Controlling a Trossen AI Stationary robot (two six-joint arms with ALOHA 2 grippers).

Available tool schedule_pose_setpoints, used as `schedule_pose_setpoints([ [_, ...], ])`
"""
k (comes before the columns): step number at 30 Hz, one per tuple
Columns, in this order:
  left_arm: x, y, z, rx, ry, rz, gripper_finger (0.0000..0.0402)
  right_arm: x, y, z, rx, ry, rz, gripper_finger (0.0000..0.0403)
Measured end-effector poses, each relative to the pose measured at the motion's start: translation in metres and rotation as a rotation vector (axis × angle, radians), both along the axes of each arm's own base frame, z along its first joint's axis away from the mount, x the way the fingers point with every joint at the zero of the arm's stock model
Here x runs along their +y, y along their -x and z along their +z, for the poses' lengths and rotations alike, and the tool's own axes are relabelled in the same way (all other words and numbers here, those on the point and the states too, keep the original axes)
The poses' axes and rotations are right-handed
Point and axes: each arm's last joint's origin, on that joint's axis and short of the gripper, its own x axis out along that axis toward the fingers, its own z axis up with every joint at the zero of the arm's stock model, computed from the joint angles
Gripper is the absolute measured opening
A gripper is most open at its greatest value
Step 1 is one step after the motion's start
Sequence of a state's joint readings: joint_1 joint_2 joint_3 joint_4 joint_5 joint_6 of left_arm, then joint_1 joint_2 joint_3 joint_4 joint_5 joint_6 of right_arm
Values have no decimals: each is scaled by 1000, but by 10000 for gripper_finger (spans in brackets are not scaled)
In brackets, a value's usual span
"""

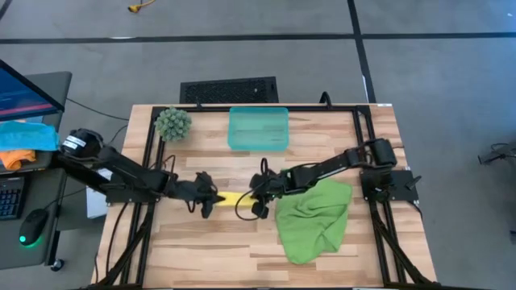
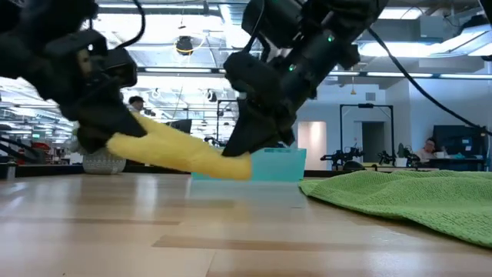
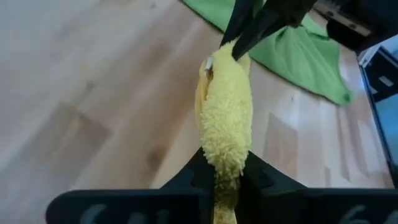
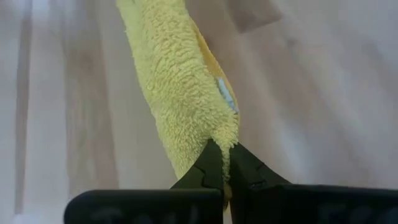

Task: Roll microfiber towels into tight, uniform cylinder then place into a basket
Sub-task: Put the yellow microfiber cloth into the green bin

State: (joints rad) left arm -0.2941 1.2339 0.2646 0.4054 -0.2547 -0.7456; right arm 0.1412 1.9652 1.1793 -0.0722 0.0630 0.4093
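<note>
A bright yellow towel [image 1: 230, 198], rolled into a loose cylinder, hangs between my two grippers over the middle of the table. My left gripper [image 1: 211, 198] is shut on its left end and my right gripper [image 1: 252, 199] on its right end. In the low view the roll [image 2: 181, 152] is clear of the tabletop, with its left end higher. The lime green towel [image 1: 316, 219] lies crumpled on the table to the right. The teal basket [image 1: 258, 129] stands at the far middle. My left gripper pinches the roll's left end [image 3: 227, 167] between its two fingers. It comes from the table's left, slanting down, with the fingers along the roll. That end is lifted clear of the table. My right gripper pinches the roll's right end [image 4: 219, 144] between its two fingertips. It comes from the table's right, slanting down, also along the roll. This end hangs lower than the other, clear of the wood.
A fuzzy green ball plant [image 1: 172, 122] stands at the far left, beside the basket. The green towel [image 2: 415, 196] covers the table's right near part. Bare wood lies near the front edge [image 1: 210, 250].
</note>
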Motion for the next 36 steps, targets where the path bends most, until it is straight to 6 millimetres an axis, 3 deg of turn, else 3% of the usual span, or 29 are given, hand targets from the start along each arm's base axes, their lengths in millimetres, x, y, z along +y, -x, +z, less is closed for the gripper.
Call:
schedule_pose_setpoints([
  [7, 36, -21, 20, 12, -117, 34, 15, -30, 6, 31, -32, 50, -51, 13],
  [14, 80, -43, 57, 20, -195, 52, 15, -65, 12, 40, -8, 93, -94, 13],
  [22, 122, -47, 89, 120, -253, 89, 15, -114, 21, 52, -8, 130, -174, 13],
  [27, 147, -55, 96, 139, -288, 112, 16, -137, 25, 63, -4, 151, -207, 13],
  [36, 200, -82, 80, 221, -282, 93, 16, -181, 30, 78, 29, 235, -216, 13],
])
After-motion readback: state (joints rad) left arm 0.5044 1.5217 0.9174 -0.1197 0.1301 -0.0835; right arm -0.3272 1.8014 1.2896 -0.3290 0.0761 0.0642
